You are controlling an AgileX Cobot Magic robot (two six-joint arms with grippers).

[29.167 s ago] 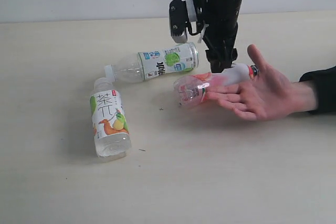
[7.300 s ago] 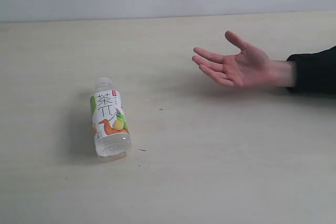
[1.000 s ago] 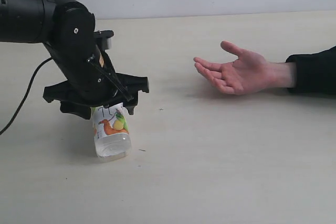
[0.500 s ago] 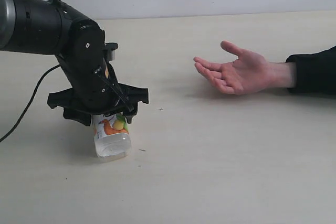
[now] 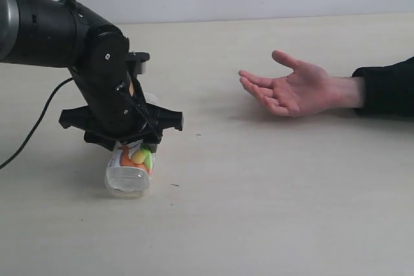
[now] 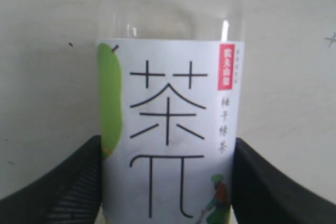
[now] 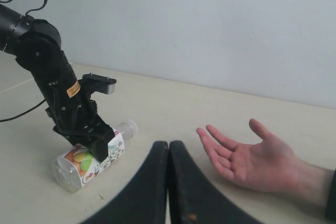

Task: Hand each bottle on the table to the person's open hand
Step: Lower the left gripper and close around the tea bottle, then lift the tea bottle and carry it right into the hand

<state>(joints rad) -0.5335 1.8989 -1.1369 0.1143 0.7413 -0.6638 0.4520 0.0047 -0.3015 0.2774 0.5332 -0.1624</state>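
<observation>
1. The table point(image 5: 291, 211) is a flat, pale beige top with faint grain and a few dark specks.
2. The left arm point(image 5: 45, 27) is a fat, matte black cylinder with a thin cable looping off it. It reaches in from 9 o'clock in the exterior view. The left gripper point(image 5: 126, 141) sits low over the bottle. The left wrist view shows its ribbed black fingers point(image 6: 63, 187) pressed against both sides of the label. Half a second ago they stood wider.
3. The right gripper point(image 7: 169, 182) shows only in its own view. Its two smooth black fingers lie together with nothing between them.
4. The hand point(image 5: 294, 92) is bare, palm up and fingers spread, with a black sleeve point(image 5: 388, 88). It hovers at 2 o'clock in the exterior view, well apart from the bottle. It is as it was half a second ago.
5. The bottle point(image 5: 129, 166) is clear ribbed plastic with a glossy white label. It lies on its side on the table at 8 o'clock.
   - Its base now points toward 7 o'clock. Before, it pointed nearer 5 o'clock.
   - The exterior view shows orange and green fruit on the label.
   - The left wrist view shows large black characters, a green patch and a small red tab.
   - Only the right wrist view clearly shows the white cap point(image 7: 130, 125).
</observation>
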